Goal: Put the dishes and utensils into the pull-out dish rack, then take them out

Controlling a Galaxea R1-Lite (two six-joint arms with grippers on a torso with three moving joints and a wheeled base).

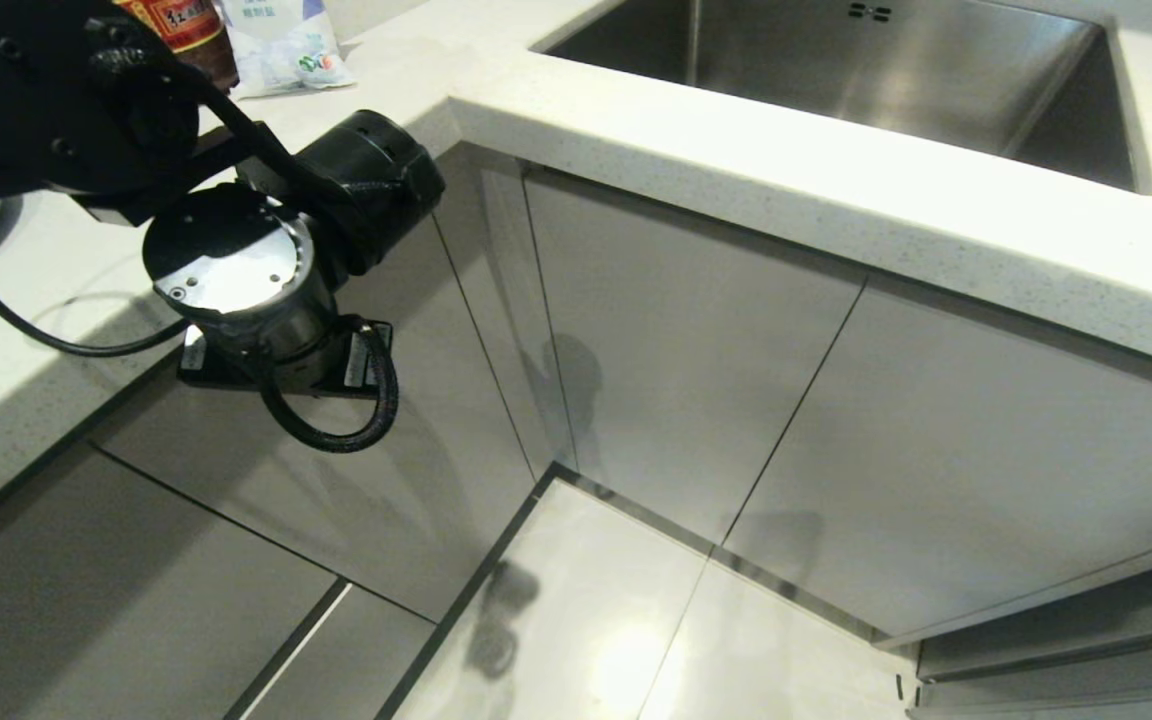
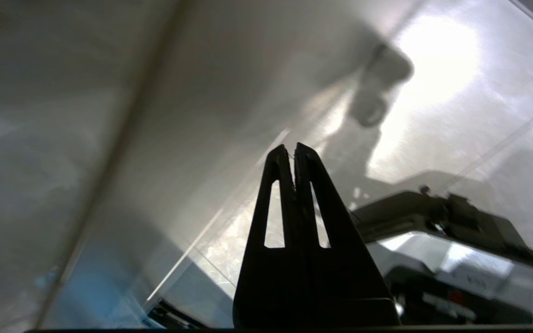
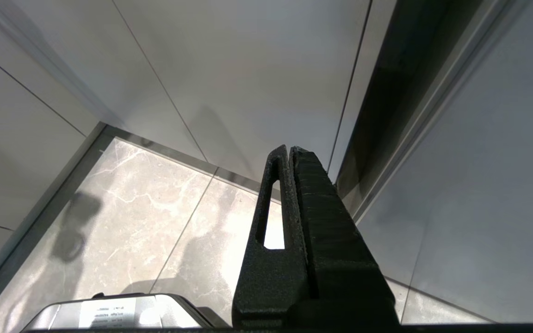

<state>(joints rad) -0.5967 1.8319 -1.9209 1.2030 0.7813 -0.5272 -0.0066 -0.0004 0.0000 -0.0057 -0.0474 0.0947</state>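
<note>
Apart from part of a dish on the worktop, dishes, utensils and the pull-out dish rack were nowhere in sight. On the left, the left arm [image 1: 246, 270] hung past the white worktop [image 1: 736, 150] edge, its left end effector [image 2: 293, 150] pressed together, empty. Grey cabinet doors [image 1: 676, 360] stood below the steel sink [image 1: 836, 70]. The right end effector [image 3: 289, 150] was likewise pressed together, empty, above the floor [image 3: 155, 222].
</note>
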